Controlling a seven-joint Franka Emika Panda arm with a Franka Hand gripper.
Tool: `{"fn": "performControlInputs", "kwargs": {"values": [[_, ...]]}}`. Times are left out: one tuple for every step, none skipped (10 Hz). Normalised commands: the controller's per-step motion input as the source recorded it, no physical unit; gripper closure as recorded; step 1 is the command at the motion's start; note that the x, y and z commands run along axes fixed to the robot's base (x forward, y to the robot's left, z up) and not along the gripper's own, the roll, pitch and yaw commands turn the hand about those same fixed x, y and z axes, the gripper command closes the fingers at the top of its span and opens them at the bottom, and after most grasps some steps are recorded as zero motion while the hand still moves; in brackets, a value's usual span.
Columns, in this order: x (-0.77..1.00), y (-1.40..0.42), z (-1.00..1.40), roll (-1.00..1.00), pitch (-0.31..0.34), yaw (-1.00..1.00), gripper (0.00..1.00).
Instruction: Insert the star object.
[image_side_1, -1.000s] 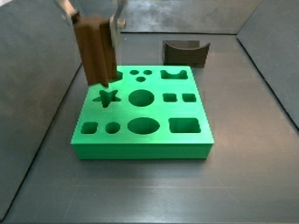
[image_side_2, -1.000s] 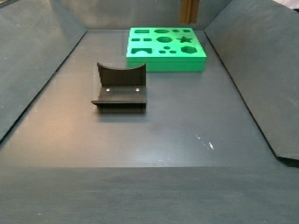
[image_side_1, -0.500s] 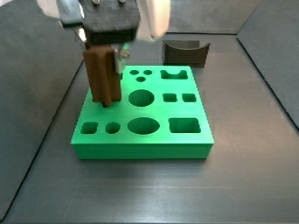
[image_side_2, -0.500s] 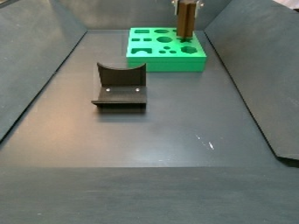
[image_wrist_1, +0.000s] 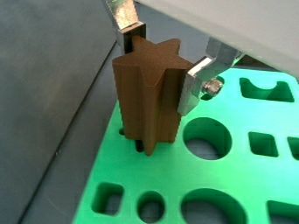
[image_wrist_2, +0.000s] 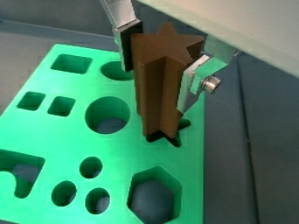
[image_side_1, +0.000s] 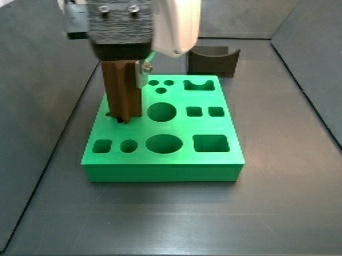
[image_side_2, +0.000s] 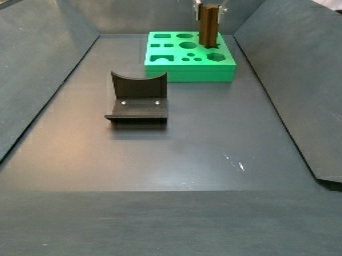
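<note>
The star object (image_side_1: 122, 92) is a tall brown prism with ridged sides, held upright. My gripper (image_wrist_1: 160, 54) is shut on its upper part; in both wrist views a silver finger (image_wrist_2: 195, 73) presses each side. Its lower end is at the top of the green block, over the star-shaped hole but out of line with it and not in it, at the block's edge, as both wrist views show (image_wrist_2: 162, 137). All of the prism stands above the block. In a side view the prism (image_side_2: 209, 27) stands at the side edge of the green block (image_side_2: 187, 70).
The green block has round, square, hexagonal and arch holes (image_wrist_2: 107, 115). A dark grey-brown U-shaped block (image_side_2: 138, 98) lies on the grey floor (image_side_2: 174, 170), apart from the green block, and shows behind it in a side view (image_side_1: 211, 60). Sloped walls (image_side_2: 40, 90) ring the floor.
The gripper has come down with the star object. Its lower end went from above the star hole to the block's top at the hole, but not into it.
</note>
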Motion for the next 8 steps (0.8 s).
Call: {"fn": "performControlInputs", "kwargs": {"values": [[-0.36,0.00,-0.02,0.09,0.094,-0.32,1.00],[-0.35,-0.01,-0.04,0.10,0.051,-0.21,1.00],[-0.18,0.00,-0.15,0.09,0.040,-0.14,1.00],[0.11,0.00,-0.31,0.05,0.074,-0.11,1.00],[0.44,0.00,-0.59,0.02,0.084,-0.12,1.00],[0.58,0.00,-0.75,0.02,0.074,0.00,1.00],[0.58,0.05,-0.81,0.00,0.053,0.00,1.00],[0.50,0.05,-0.94,0.00,0.000,0.00,1.00]]}}
